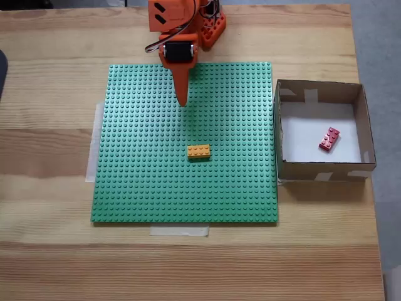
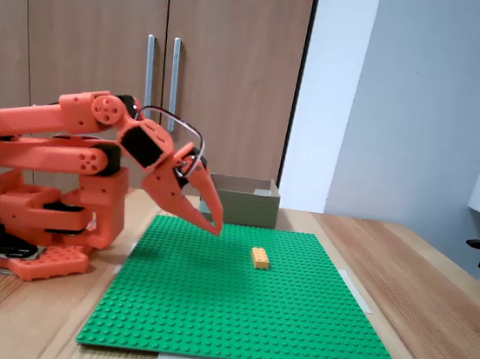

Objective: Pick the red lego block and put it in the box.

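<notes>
The red lego block (image 1: 329, 139) lies tilted on the white bottom of the box (image 1: 282, 125), toward its right side in a fixed view from above. From the side, the box (image 2: 242, 199) stands at the table's far edge and its walls hide the block. My orange gripper (image 1: 182, 100) hangs over the upper middle of the green baseplate (image 1: 144, 169), far from the box. Its fingers taper together to a single point (image 2: 214, 228) just above the plate, holding nothing.
An orange-yellow brick (image 1: 198, 151) sits on the baseplate's centre, also seen side-on as a small brick (image 2: 259, 257). Pale tape strips hold the plate to the wooden table (image 1: 50, 75). The arm's base (image 2: 52, 209) stands at the plate's far edge.
</notes>
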Available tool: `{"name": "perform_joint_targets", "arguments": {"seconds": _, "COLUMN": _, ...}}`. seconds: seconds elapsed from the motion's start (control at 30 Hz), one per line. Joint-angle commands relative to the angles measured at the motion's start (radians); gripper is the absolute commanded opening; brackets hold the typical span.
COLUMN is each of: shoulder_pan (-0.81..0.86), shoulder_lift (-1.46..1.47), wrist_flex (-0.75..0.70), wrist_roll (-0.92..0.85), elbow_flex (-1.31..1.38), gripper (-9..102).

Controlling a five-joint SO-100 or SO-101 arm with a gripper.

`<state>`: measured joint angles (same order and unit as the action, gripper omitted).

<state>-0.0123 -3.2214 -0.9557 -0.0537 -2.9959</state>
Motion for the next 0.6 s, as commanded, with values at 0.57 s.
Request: {"name": "perform_joint_targets", "arguments": {"seconds": 0.57, "shoulder_pan": 0.006, "shoulder_lift": -0.04, "wrist_flex": -0.02, "wrist_roll": -0.018, "elbow_flex": -0.084, "gripper": -1}}
